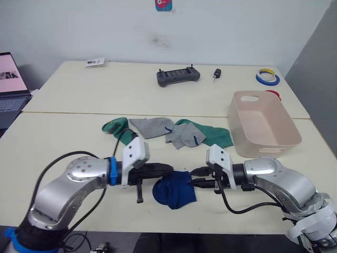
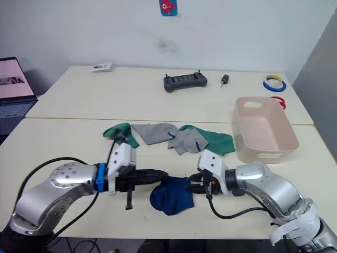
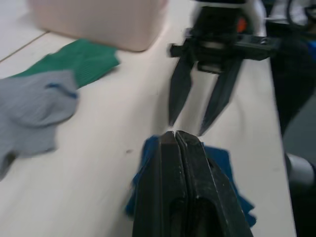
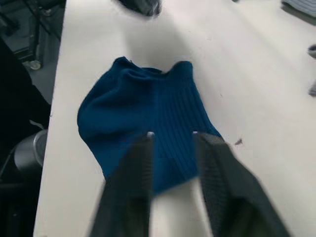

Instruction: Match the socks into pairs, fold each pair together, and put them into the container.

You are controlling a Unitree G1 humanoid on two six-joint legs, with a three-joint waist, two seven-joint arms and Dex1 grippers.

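A bundle of blue socks (image 1: 175,193) is seen lying crumpled near the front edge of the worktop (image 1: 73,142), right between the two pincers. The left pincer (image 1: 167,168) is pressed closed, fingers flat against each other with nothing between them, its tip just at the upper left edge of the blue bundle. The right pincer (image 1: 195,177) is pointed at the bundle from the other side and is spread open; in the right wrist view its fingers (image 4: 132,182) are seen straddling the near end of the blue fabric, though whether it's actually touched can't be told.

Further back, the other socks are laid out in a loose row. A green sock (image 1: 115,126) is found at the left end, then a grey sock (image 1: 151,126), then a second grey sock (image 1: 184,137) with a small blue mark, partly overlapping a second green sock (image 1: 210,135) that reaches toward the container. The two grey ones are touching each other.

The container (image 1: 263,126) is set to the right of that row, pale pink, open side up, with a handle slot visible at each end. Nothing can be seen inside it.

At the far side of the worktop a dark handheld controller (image 1: 178,76), a small black object (image 1: 216,74), rolls of tape (image 1: 267,77) and a little card (image 1: 95,62) are left lying. A laptop (image 1: 11,87) is seen off to the left.
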